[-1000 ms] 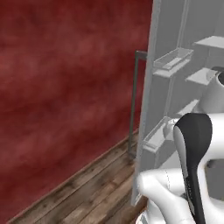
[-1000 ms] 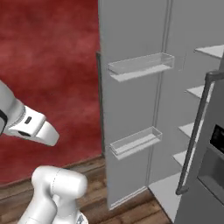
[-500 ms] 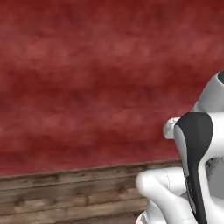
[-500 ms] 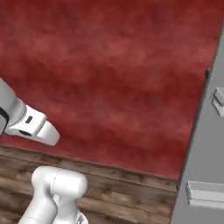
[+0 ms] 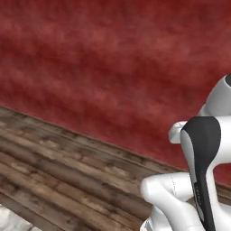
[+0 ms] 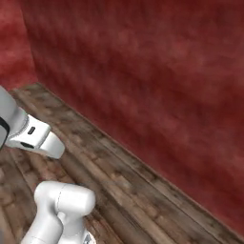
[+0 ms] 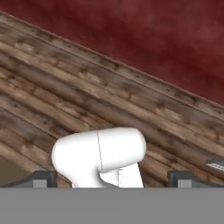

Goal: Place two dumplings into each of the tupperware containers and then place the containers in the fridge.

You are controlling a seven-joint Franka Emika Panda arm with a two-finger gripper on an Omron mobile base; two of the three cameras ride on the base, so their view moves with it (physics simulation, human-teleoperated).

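jaws: mine stand wide apart and carry nothing; in the hand view my two dark finger tips [image 7: 43, 178] sit far apart at the bottom corners, with a white rounded part of my own arm in view between them.
near ground: the wooden plank floor [image 7: 113, 105] lies under my hand, dark brown boards running slantwise.
far ground: the red wall [image 5: 113, 67] closes the scene beyond the floor, meeting the boards along a dark brown board edge.
task's things: no dumpling, container or fridge lies before me; I cannot tell from here where they stand.
step in hand: I judge this a travelling stretch between stations, with my hand free, not a grasp or a placing.
how far along: I cannot judge it from floor and wall alone.
next move: it calls for the base to bring a table or the fridge into sight before I reach for anything.
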